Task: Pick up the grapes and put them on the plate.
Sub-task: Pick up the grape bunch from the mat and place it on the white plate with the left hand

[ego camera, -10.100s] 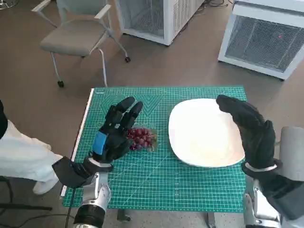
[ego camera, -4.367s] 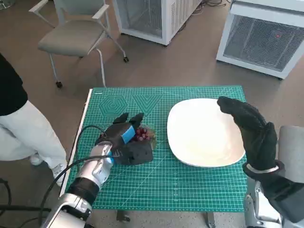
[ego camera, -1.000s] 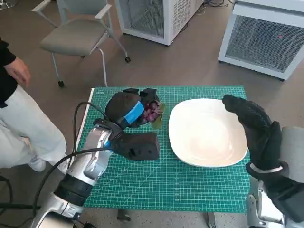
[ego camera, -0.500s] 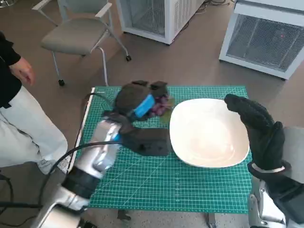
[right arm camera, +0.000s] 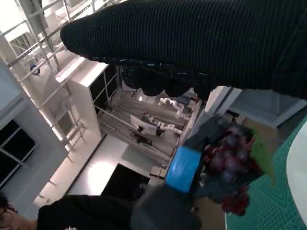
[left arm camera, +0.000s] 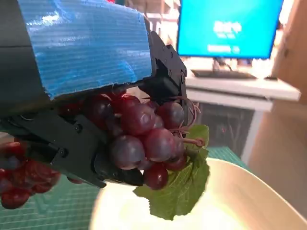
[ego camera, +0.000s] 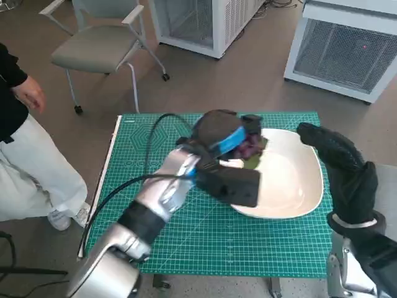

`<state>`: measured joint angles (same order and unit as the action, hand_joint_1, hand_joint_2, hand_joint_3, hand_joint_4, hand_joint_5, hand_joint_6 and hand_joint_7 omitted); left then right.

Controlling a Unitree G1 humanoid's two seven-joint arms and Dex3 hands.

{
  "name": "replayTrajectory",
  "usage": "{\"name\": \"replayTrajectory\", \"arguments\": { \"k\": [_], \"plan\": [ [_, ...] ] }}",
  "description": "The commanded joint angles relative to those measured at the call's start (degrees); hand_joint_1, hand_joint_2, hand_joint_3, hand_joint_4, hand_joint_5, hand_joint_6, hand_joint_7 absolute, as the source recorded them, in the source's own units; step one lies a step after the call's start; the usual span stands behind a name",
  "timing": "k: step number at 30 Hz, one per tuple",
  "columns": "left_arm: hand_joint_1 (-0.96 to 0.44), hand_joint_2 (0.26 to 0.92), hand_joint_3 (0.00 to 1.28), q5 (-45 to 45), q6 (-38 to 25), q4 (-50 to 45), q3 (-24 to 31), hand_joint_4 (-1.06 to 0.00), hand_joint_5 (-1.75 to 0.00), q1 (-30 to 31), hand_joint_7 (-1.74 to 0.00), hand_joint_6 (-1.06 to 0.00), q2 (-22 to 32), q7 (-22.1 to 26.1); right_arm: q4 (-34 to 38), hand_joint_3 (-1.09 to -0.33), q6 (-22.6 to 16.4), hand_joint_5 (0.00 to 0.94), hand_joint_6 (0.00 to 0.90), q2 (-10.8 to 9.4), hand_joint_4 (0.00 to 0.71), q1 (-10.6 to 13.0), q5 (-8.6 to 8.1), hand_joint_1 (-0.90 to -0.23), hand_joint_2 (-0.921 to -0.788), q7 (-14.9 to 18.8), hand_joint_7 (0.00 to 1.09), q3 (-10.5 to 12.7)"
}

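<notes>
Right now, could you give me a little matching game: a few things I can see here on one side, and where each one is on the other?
Things:
1. grapes
2. plate
3. right hand
4. chair

Places:
A. on the floor beyond the table
B. held in the left hand, over the plate's far edge
C. raised by the plate's right rim, holding nothing
D. lying on the green mat

Pairs: 1-B, 2-D, 3-C, 4-A

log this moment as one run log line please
phase: carry | left hand holds bunch of dark red grapes above white oval plate | right hand open beside plate | grapes not released
</notes>
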<state>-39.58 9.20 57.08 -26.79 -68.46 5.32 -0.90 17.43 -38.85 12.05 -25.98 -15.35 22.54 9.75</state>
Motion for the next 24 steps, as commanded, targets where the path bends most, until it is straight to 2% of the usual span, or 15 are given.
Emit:
{"name": "replayTrajectory", "arguments": {
  "k": [1, 7, 24],
  "plan": [
    [0.00, 0.919, 0.07, 3.2, 2.5, 5.0, 1.3, -0.68, -1.12, -4.5, -1.22, -0.63, -2.3, 2.5, -0.5, -0.728, 0.9, 0.003, 0.000, 0.4, 0.334, 1.4, 0.70, -0.605, -0.921, -0.6, 0.69, 0.1],
    [0.00, 0.920, 0.09, 5.5, 4.4, 9.3, 1.6, -0.65, -1.16, -6.1, -1.23, -0.61, -4.9, 4.6, -0.6, -0.727, 1.2, 0.003, 0.000, 0.5, 0.334, 1.5, 0.45, -0.606, -0.921, -0.6, 0.69, 0.2],
    [0.00, 0.921, 0.12, 4.8, 3.1, 13.5, 0.4, -0.61, -1.21, -7.1, -1.25, -0.58, -8.7, 3.4, -0.7, -0.726, 1.4, 0.003, 0.001, 0.4, 0.335, 1.3, 0.62, -0.606, -0.921, -0.9, 0.69, 0.0]
  ]
}}
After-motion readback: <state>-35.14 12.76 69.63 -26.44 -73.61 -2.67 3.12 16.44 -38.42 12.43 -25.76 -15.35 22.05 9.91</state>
